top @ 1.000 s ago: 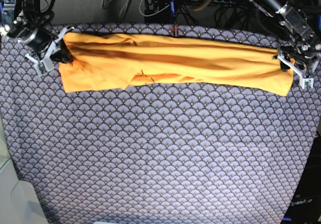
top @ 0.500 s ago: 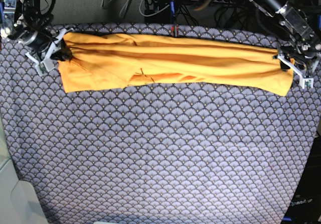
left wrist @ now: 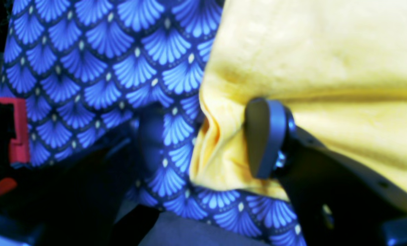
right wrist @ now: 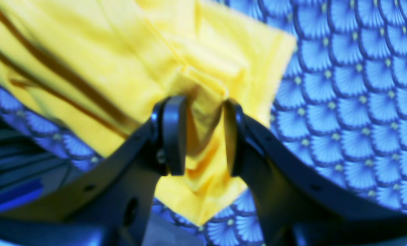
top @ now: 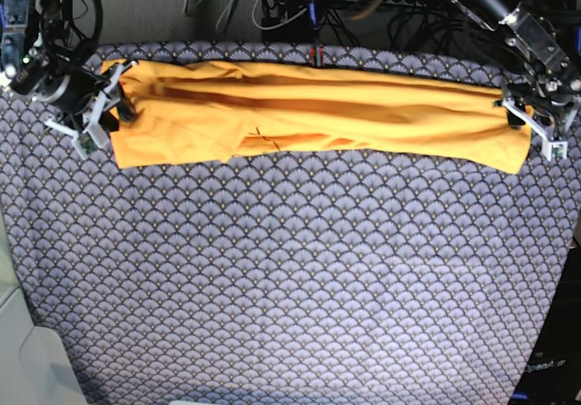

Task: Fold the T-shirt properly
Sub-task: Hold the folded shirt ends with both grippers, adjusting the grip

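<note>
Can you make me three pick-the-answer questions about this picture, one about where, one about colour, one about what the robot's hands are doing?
1. Where does the T-shirt lie on the patterned cloth?
A. along the far edge
B. in the middle
C. in the near corner

2. What colour is the T-shirt?
A. green
B. yellow-orange
C. white

3. How do the right end effector's fingers stand?
A. pinched flat together
B. apart, with fabric between them
C. high above the table

Answers:
1. A, it stretches along the cloth's far side in the base view.
2. B, it is plain yellow-orange.
3. B, the right wrist view shows a gap with shirt fabric bunched in it.
</note>
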Controlling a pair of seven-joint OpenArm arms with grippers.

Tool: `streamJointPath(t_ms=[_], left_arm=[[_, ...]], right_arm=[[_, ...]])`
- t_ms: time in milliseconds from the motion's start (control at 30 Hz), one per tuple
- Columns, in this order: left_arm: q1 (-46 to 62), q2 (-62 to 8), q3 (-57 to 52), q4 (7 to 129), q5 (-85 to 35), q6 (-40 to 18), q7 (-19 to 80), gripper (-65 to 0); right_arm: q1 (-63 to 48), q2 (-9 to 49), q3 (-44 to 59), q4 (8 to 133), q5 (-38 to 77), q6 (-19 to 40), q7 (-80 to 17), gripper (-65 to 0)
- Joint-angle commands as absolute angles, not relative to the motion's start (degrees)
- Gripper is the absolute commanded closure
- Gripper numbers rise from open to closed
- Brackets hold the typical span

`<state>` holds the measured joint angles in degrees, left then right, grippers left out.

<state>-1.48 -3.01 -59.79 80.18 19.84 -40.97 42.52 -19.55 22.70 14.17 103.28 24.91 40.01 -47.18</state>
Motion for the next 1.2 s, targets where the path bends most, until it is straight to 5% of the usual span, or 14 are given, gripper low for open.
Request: streamJointPath(t_ms=[0, 367, 667, 1167], left_arm=[[-0.6, -2.9, -59.7, 78.9, 25.3, -40.0, 47.3, -37.5], [-0.6, -2.9, -59.8, 79.3, 25.3, -40.0, 47.5, -37.6], [-0.6, -2.9, -59.8, 79.3, 25.1, -40.0, 47.4, -37.6], [-1.1, -2.9, -59.8, 79.3, 24.9, -40.0, 47.9, -38.4]], right_arm=[[-18.8, 23.4, 14.7, 104.6, 25.9, 40.0, -47.3, -20.0], [-17.7, 23.8, 14.8, 104.2, 25.6, 40.0, -49.9, -21.5], [-17.7, 22.6, 14.7, 99.7, 25.6, 40.0, -49.3, -43.0], [-16.0, 21.8, 14.6, 93.7, 25.5, 40.0, -49.2, -43.3]])
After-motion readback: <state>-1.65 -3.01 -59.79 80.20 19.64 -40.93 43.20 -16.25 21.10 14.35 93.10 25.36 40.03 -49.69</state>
